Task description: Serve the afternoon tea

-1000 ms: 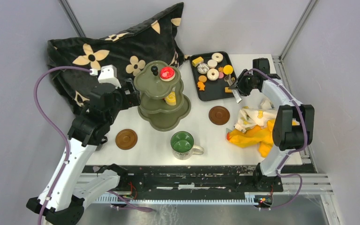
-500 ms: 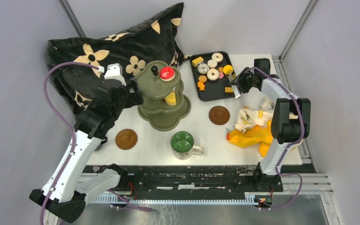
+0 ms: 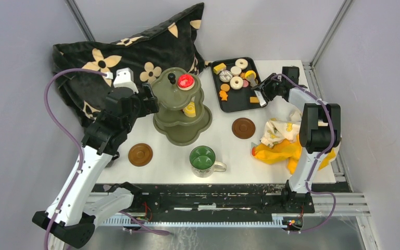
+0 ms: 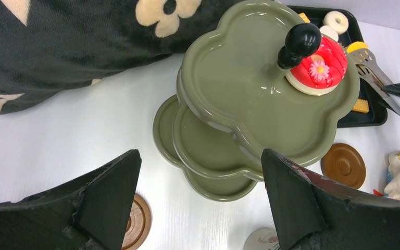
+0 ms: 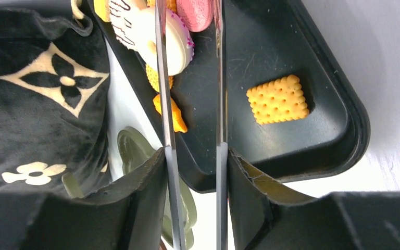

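Left of the stand (image 3: pixel 166 94), the left arm (image 3: pixel 91 156) has white links, black joints and a looping purple cable (image 3: pixel 46 104); right of it, the right arm (image 3: pixel 317 130) matches.

Tray (image 3: pixel 238 104) behind-right of stand (image 3: pixel 165 94), mug (image 3: pixel 203 158) before it, pastry (image 3: pixel 189 109) apparently on middle tier.

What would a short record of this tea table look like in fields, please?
Stand: olive three-tier stand, table centre
Top tier: red pastry beside the black knob
Middle tier: yellow pastry
Tray: black tray, far right, several pastries in it
Mug: green-lined mug, near edge, upright
Saucers: two, bare; left saucer, right saucer
Left claw: open, at the stand, holding nothing
Right claw: shut on metal tongs over the tray
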`<state>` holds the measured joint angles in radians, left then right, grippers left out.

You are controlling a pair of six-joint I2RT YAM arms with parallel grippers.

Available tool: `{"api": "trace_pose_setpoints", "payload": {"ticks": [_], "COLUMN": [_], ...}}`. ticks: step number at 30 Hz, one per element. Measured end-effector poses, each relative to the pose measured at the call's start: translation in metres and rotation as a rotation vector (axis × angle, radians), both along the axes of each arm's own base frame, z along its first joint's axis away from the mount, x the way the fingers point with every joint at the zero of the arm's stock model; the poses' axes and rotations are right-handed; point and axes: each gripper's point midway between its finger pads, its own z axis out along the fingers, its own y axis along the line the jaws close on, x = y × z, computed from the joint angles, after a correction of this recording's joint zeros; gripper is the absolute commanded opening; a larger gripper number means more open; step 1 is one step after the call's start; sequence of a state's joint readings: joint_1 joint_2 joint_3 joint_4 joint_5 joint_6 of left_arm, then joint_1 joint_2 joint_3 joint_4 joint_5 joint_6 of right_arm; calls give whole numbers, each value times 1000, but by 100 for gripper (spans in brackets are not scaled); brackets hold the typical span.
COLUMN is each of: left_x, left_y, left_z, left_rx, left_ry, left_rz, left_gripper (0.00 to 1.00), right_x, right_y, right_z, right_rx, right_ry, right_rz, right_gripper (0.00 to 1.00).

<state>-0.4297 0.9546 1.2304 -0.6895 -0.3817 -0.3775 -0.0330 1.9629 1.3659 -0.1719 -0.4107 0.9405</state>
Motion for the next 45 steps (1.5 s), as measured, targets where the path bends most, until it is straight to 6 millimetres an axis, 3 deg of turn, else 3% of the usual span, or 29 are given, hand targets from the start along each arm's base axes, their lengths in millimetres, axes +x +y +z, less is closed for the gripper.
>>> {"api": "trace_pose_setpoints", "payload": {"ticks": [3,5,8,13,18,28,32,40,45], "left_x": [1,2,5,14,16,11,10,15,35], "left_y": [1,1,0,-6,-9,-11,-14,-39,-57], "left_z": [1,1,-2,-9,-11,22,28,36,31], "left_rx": [0,1,5,10,7,-40,-48,-74,-61], "left_ry": [-7,-6,1,20,26,-63,-71,-54,-14], "left_rz": [7,9,9,1,-10,-28,-49,-170,-216], "left_gripper": [92,92,92,92,91,93,93,95,89], "right_x": [6,9,11,7,-19,-89,-119,-174,-196], "right_y": [-2,-2,-1,0,0,2,5,19,29], "right_z": [-1,-2,-2,-4,8,101,123,138,140], "right_rx": [11,24,34,37,24,-77,-120,-159,-173], "right_ry": [-13,-21,-26,-29,-36,-217,-252,-235,-220], "right_rz": [-13,-14,-15,-10,5,105,178,325,392], "right_gripper": [15,6,1,1,1,1,1,1,1]}}
